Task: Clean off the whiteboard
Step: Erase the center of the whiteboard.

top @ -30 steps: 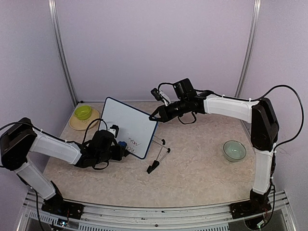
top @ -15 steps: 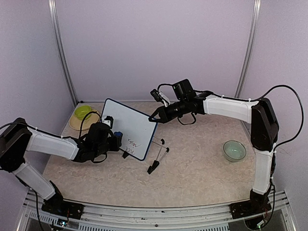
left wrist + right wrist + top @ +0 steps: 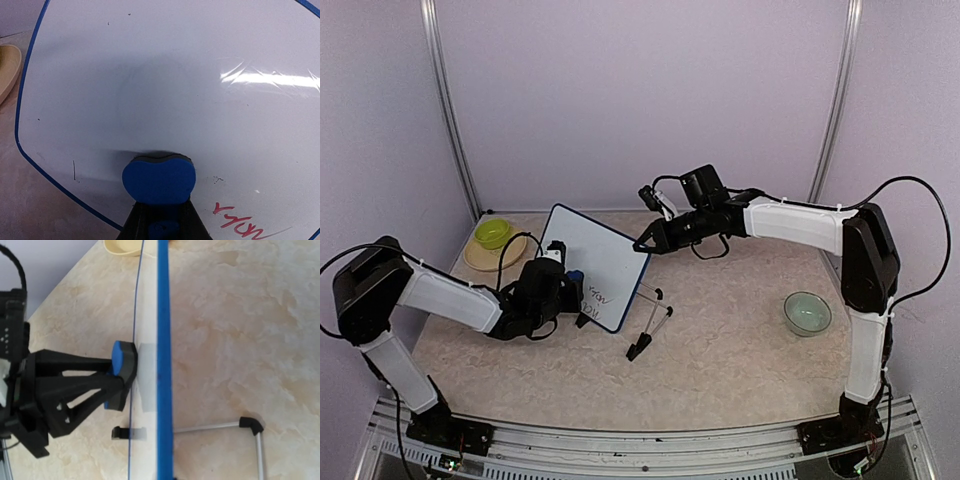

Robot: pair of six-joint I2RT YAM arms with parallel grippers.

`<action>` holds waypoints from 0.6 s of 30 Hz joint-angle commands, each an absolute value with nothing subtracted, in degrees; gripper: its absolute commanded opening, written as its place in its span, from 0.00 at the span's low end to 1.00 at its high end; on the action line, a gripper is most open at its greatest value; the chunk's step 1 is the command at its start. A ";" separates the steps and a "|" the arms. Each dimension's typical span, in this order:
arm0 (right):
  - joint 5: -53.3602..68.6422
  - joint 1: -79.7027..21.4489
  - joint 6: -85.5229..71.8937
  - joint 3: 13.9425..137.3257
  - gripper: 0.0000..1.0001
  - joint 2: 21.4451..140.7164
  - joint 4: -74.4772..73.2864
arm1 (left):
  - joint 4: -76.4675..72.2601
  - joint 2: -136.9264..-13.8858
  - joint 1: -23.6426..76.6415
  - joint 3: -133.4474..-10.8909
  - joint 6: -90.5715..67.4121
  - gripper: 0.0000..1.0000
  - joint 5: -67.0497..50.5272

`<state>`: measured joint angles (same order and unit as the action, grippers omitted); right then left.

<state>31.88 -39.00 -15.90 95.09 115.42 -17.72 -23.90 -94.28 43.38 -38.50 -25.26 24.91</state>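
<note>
Blue eraser [image 3: 159,181] clamped in left hand [image 3: 160,212], pressed flat against whiteboard [image 3: 150,75].

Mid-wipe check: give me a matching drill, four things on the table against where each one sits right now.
Things:
1. eraser
2. red writing
3. yellow-green bowl
4. pale green bowl

Places:
A. on the tan plate, far left
B. alone on the right side of the table
C. in the left pincer, against the whiteboard
D. near the whiteboard's bottom edge

Pairs: 1-C, 2-D, 3-A, 4-B
</note>
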 commanded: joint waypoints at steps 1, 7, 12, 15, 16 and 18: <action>36.43 -40.69 -12.81 95.07 0.00 117.33 -19.80 | -34.01 -97.18 44.74 -36.78 -22.84 0.11 22.31; 37.11 -40.69 -14.28 95.43 0.00 116.90 -19.47 | -43.32 -99.43 45.06 -34.65 -21.36 0.11 23.99; 36.89 -40.69 -14.52 95.15 0.00 116.76 -19.54 | -47.82 -100.87 47.69 -34.54 -19.20 0.11 25.60; 36.91 -40.69 -14.74 94.46 0.00 116.57 -18.97 | -49.74 -101.41 49.45 -34.68 -18.35 0.11 25.86; 36.91 -40.69 -14.77 94.22 0.00 116.48 -18.83 | -50.00 -101.49 49.86 -34.90 -18.32 0.11 25.55; 37.00 -40.69 -14.93 93.90 0.00 116.46 -18.50 | -50.18 -101.56 50.28 -35.27 -18.50 0.11 24.49</action>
